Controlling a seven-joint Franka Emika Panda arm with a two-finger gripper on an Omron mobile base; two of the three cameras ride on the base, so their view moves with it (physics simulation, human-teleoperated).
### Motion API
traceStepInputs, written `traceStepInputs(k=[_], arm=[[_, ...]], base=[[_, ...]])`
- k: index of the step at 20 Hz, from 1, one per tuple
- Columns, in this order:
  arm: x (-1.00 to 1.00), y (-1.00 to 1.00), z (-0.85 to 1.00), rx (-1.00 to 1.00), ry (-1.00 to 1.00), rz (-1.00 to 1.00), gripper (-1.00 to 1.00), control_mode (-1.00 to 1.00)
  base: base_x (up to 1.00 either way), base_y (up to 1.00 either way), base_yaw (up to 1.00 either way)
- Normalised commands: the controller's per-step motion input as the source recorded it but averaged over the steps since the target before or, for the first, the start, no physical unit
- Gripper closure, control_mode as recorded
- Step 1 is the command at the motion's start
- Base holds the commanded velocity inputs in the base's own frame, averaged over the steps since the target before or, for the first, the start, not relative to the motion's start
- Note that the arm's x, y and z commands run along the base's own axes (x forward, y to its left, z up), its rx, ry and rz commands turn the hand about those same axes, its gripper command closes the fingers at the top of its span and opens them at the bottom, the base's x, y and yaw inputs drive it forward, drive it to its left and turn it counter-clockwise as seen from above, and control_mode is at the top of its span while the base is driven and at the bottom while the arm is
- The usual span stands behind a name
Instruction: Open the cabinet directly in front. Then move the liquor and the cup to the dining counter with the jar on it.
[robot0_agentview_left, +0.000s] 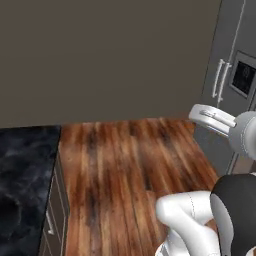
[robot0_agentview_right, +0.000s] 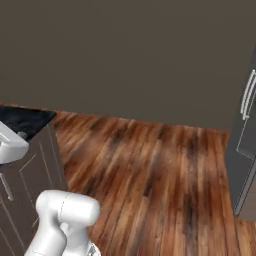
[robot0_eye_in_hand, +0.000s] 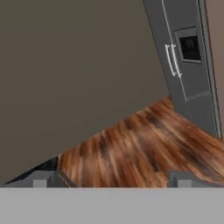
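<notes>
The 2 dark fingers (robot0_eye_in_hand: 39, 179) stood spread wide, gripping nothing, aimed over the reddish wooden plank floor (robot0_eye_in_hand: 144, 140). 1 black marble tabletop (robot0_agentview_left: 22, 180) lay at the left, and 1 grey refrigerator (robot0_eye_in_hand: 188, 65) with 2 pale handles stood beyond. The cabinet, liquor and cup were nowhere in view. Judging by type, the bottle would be slippery and fragile, best pinched round its body; the cup would be light.

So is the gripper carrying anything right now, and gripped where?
Nothing is held. The gripper is open, its fingers spread wide with only wooden floor visible between them.
</notes>
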Motion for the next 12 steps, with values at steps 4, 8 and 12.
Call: traceStepInputs(k=[4,8,12], arm=[[0.00,0.00,0.00,0.00,0.00,0.00,-1.00,1.00],[0.00,0.00,0.00,0.00,0.00,0.00,-1.00,1.00],[0.00,0.00,0.00,0.00,0.00,0.00,-1.00,1.00]], base=[[0.00,0.00,-1.00],[0.00,0.00,-1.00],[0.00,0.00,-0.99]])
